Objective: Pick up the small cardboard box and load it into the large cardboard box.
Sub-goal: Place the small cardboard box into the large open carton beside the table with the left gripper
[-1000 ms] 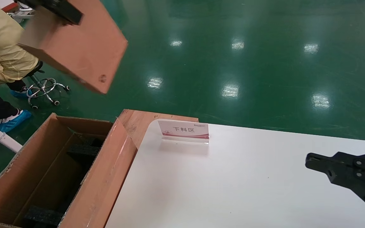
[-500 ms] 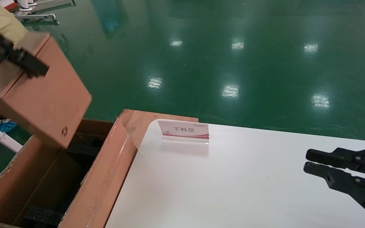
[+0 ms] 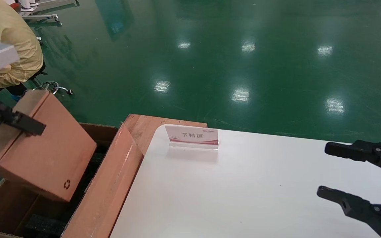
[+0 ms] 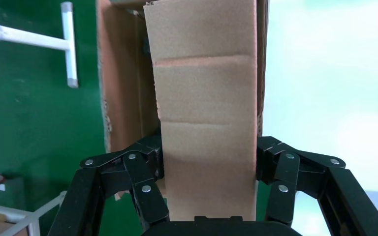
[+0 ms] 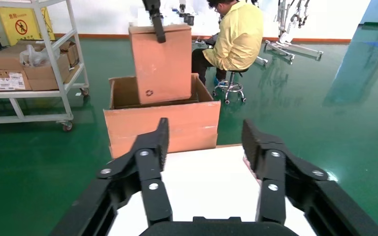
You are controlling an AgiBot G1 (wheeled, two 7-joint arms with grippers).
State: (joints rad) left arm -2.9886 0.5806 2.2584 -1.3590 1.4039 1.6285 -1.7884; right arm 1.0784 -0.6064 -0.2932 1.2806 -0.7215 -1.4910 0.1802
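Note:
The small cardboard box [image 3: 50, 148], reddish-brown with a tiny recycling mark, hangs tilted with its lower corner inside the open top of the large cardboard box [image 3: 111, 178]. My left gripper [image 3: 17, 120] is shut on its upper end, one black finger lying across the front face. In the left wrist view the small cardboard box [image 4: 204, 123] fills the space between the left gripper [image 4: 207, 157] fingers, with the large cardboard box [image 4: 123, 88] below. My right gripper [image 3: 326, 170] stands open over the table's right side, holding nothing. The right wrist view shows the small cardboard box [image 5: 162, 64] lowered into the large cardboard box [image 5: 162, 125].
A white table [image 3: 227, 191] carries an acrylic sign [image 3: 192, 135] near its far edge. A reddish wooden board [image 3: 144, 124] lies between table and carton. A person in yellow [image 3: 8, 43] sits on a stool [image 3: 50, 87] beyond. A shelf cart [image 5: 29, 64] stands left of the carton.
The left gripper has carried the small box down and leftward from high above into the large box's opening. The right gripper's fingers have spread from nearly shut to partly open.

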